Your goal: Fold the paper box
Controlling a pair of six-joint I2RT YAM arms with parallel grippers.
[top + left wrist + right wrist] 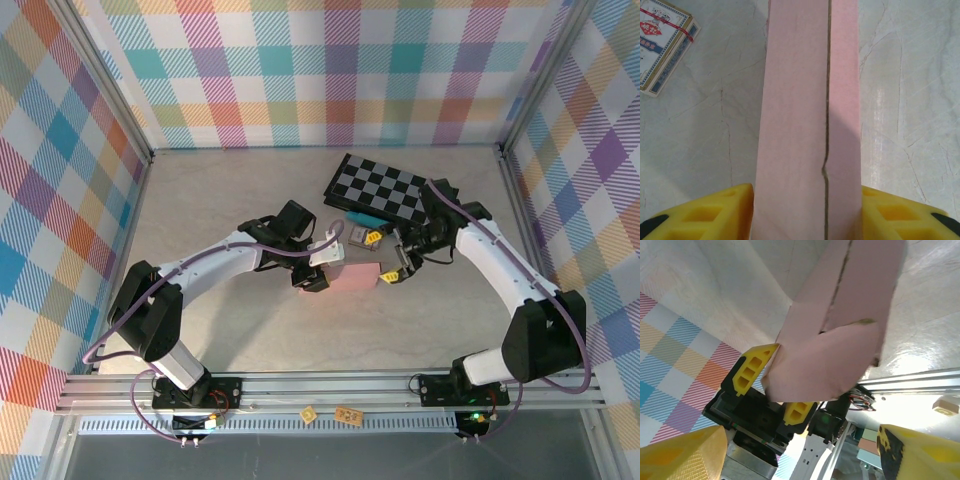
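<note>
The pink paper box [354, 279] lies mid-table as a partly formed carton. My left gripper [318, 276] is shut on its left end. In the left wrist view the box [805, 110] runs straight away from the camera with a seam down it, pressed between the two yellow fingers [710, 215]. My right gripper [392, 268] stands open just off the box's right end. In the right wrist view its yellow fingertips [682, 455] sit wide apart with nothing between them, and the box's end flap [830, 365] hangs ahead of them.
A black-and-grey checkered board [385, 188] lies at the back right. A printed card pack [360, 236] [662, 45] and a blue object [362, 220] lie just behind the box. Two small tiles [348, 413] rest on the front rail.
</note>
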